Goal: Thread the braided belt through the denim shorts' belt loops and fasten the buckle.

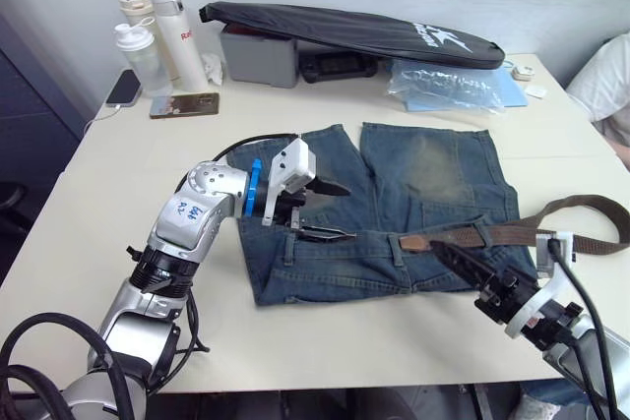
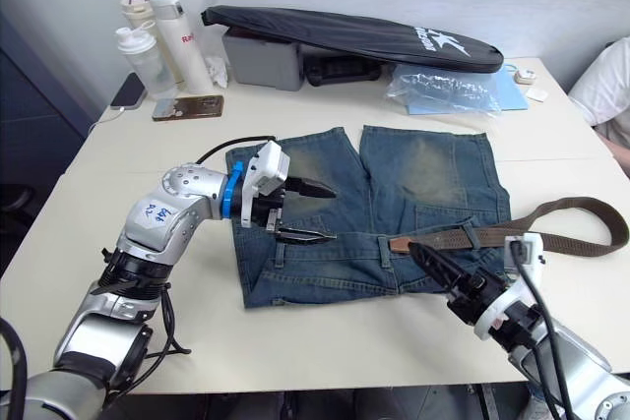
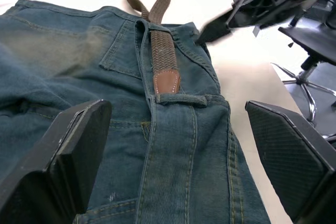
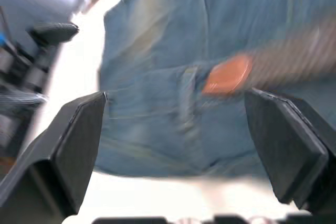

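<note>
Left eye view shows the denim shorts (image 1: pixel 394 213) flat on the cream table (image 1: pixel 118 243), waistband toward the robot, legs pointing away. The braided belt (image 1: pixel 551 233) lies along the waistband, its long axis running left to right; its tan tip (image 3: pixel 166 81) points left and stops just before a belt loop (image 3: pixel 180 99), while the other end curls back off the shorts' right side. Both grippers, the left (image 1: pixel 325 211) over the waistband and the right (image 4: pixel 173 124) facing the tip, have their jaws spread and empty. Bottles (image 1: pixel 157 41) and a black bag (image 1: pixel 354 34) sit by the white wall.
</note>
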Controlling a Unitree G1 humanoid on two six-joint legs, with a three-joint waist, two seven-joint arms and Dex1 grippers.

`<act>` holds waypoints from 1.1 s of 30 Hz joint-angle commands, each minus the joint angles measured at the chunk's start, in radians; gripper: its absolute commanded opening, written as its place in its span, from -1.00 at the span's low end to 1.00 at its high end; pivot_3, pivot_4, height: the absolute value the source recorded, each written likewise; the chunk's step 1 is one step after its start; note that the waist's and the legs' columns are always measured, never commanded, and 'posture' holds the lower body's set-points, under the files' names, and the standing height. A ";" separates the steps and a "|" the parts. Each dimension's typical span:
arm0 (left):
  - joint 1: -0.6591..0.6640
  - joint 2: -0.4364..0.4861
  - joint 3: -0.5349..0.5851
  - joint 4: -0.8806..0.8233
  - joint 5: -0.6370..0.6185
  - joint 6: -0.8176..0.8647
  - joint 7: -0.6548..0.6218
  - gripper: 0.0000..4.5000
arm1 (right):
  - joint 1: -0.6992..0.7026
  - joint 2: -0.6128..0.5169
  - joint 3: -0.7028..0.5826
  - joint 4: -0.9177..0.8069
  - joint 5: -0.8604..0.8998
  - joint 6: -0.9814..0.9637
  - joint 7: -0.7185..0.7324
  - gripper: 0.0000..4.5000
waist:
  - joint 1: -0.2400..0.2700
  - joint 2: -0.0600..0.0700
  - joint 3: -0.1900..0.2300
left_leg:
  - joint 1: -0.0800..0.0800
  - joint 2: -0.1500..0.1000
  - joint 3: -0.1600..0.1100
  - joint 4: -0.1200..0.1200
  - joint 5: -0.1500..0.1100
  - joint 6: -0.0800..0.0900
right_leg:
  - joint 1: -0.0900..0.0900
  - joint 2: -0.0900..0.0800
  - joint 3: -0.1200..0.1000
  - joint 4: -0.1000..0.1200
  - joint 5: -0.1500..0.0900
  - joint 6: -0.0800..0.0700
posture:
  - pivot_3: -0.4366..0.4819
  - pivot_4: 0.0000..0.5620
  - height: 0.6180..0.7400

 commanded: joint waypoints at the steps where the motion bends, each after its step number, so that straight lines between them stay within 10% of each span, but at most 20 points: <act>1: -0.018 0.009 0.005 -0.014 0.003 -0.019 -0.001 1.00 | 0.008 0.051 0.043 0.014 0.103 -0.127 -0.088 0.98 | -0.011 -0.001 0.000 | 0.001 0.000 0.000 0.000 -0.001 0.003 | 0.001 0.000 0.001 -0.001 0.001 0.001 | -0.05 -0.47 1.00; 27: -0.006 0.039 0.001 0.011 0.038 -0.033 0.018 1.00 | -0.178 0.159 0.108 0.302 -0.063 -0.238 0.007 0.98 | -0.014 0.005 -0.001 | 0.002 0.002 -0.001 -0.004 0.001 0.001 | -0.002 0.001 0.000 -0.002 0.000 0.000 | -0.05 -0.47 1.00; 33: -0.002 0.035 -0.004 0.004 0.039 -0.025 0.026 1.00 | -0.218 0.187 0.109 0.357 -0.108 -0.236 0.052 0.02 | -0.015 0.007 -0.001 | 0.002 0.002 -0.001 -0.004 0.001 0.001 | -0.002 0.001 0.000 -0.001 0.000 0.000 | -0.05 -0.47 1.00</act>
